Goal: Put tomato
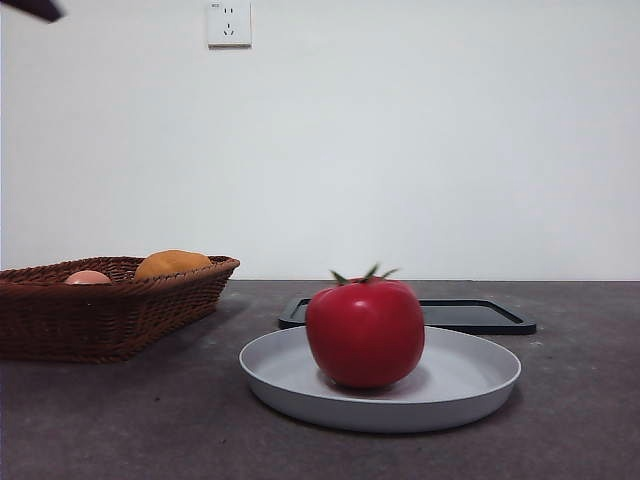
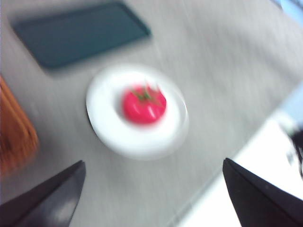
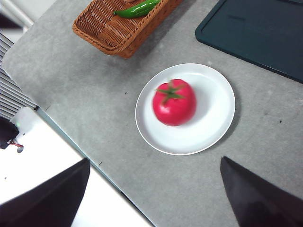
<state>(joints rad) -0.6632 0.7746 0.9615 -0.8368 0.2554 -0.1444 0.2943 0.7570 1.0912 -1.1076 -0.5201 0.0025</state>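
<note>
The tomato (image 1: 365, 332) sits upright in the middle of the white plate (image 1: 470, 385), stem up, with bare plate rim showing all around it. Judging by this, the placing looks done: the fruit rests centred rather than near the rim, so it is unlikely to roll off. The plate stands on the grey worktop (image 1: 150, 420), just in front of a flat dark tray (image 1: 480, 315) that lies farther back. To the left is a wicker basket (image 1: 110, 310) holding an orange-yellow fruit (image 1: 172, 263) and a pale pink fruit (image 1: 87, 277); the right wrist view also shows a green pepper (image 3: 138, 8) in it.

Neither arm touches anything. The left end effector (image 2: 151, 194) hangs well above the plate with its jaws spread wide and nothing between them; its picture is smeared, so the arm is probably moving. The right end effector (image 3: 154, 194) is likewise high over the near edge of the worktop, jaws spread apart and empty. In the front view only a black tip (image 1: 35, 9) shows at the top left corner.
</note>
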